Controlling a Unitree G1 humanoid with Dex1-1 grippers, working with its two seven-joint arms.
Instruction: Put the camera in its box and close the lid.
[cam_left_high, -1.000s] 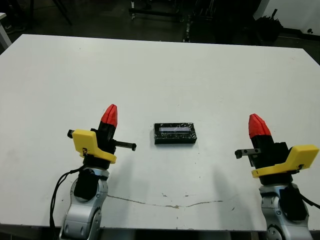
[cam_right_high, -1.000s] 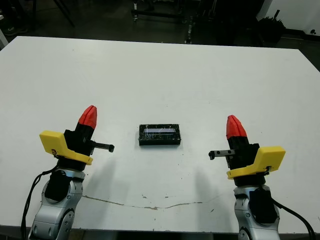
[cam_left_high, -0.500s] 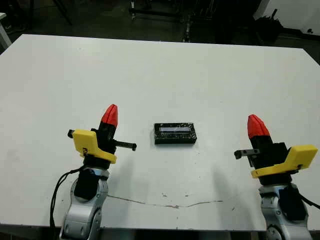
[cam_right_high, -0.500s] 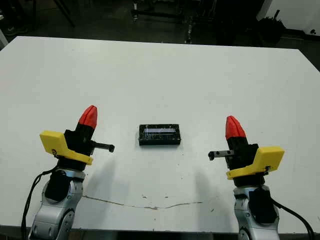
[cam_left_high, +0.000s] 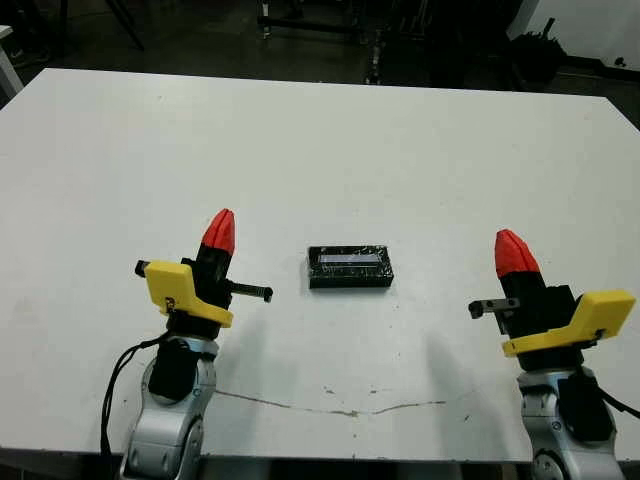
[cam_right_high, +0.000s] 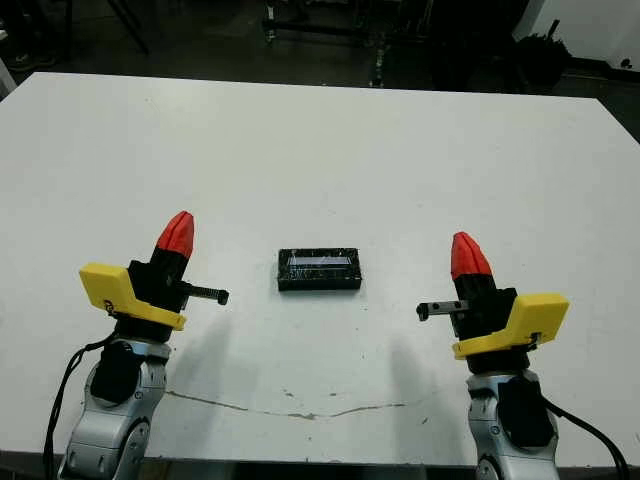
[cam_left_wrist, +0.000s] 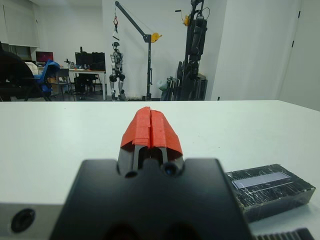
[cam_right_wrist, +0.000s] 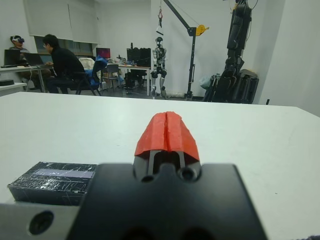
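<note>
On the white worktop (cam_left_high: 320, 140) a small black box (cam_left_high: 349, 267) lies flat just below the middle of the frame in the head views, its long side running left to right. The glossy black lid (cam_right_high: 319, 262) sits on top of it, covering it fully, with a pale bluish reflective strip along its upper face and shiny wrap-like glints around the edges. The camera cannot be seen anywhere on the worktop; whether it lies inside the shut box cannot be told.

The left pincer (cam_left_high: 219, 232) stands in the lower left of the frame, its red tips pointing up the picture and pressed together into a single cone, holding nothing. Its yellow block and black body sit below the tips, and a short black rod sticks out from the body toward the box. It is well apart from the box, to the box's left. In the left wrist view the two red fingers (cam_left_wrist: 161, 131) meet along a thin seam, and the box (cam_left_wrist: 270, 189) shows at the lower right of that frame.

The right pincer (cam_left_high: 514, 253) stands in the lower right of the frame, likewise with its red tips pressed together and empty, well apart from the box on its right side. The right wrist view shows the fingers (cam_right_wrist: 178, 135) closed along a seam, with the box (cam_right_wrist: 54, 181) at the lower left.

A thin dark crack-like line (cam_left_high: 340, 407) runs across the worktop near its lower edge, between the two arms.

People (cam_right_wrist: 60, 62) sit at desks in the room beyond the worktop, at the upper left of the right wrist view.
</note>
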